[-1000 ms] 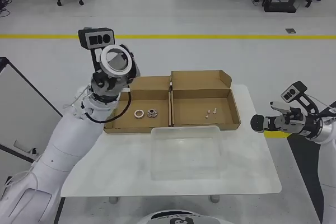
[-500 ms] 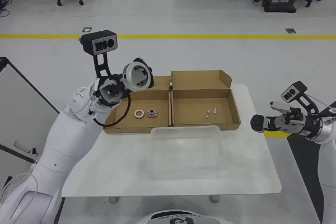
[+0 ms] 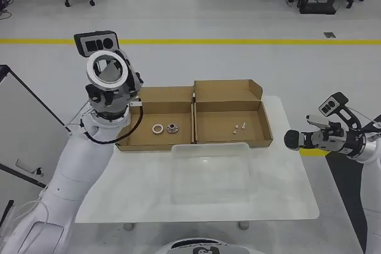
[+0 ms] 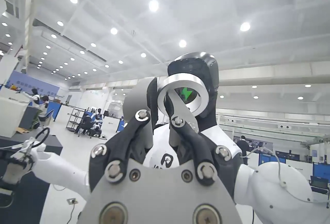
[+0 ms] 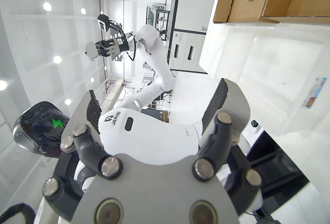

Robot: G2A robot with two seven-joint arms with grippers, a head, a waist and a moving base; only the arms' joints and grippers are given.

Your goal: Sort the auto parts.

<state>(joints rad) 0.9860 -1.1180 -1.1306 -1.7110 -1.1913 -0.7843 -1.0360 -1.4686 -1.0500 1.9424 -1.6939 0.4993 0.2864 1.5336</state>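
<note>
One metal ring (image 4: 184, 78), clamped in the left gripper (image 4: 161, 101), should go down level beside the cardboard box (image 3: 165, 105)'s smaller ring (image 3: 157, 129); right gripper (image 5: 154, 101) gapes empty.

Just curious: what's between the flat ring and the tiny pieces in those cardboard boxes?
In the top view, a flanged part lies beside the flat ring, then the boxes' adjoining walls, then bare cardboard before the tiny pieces.
</note>
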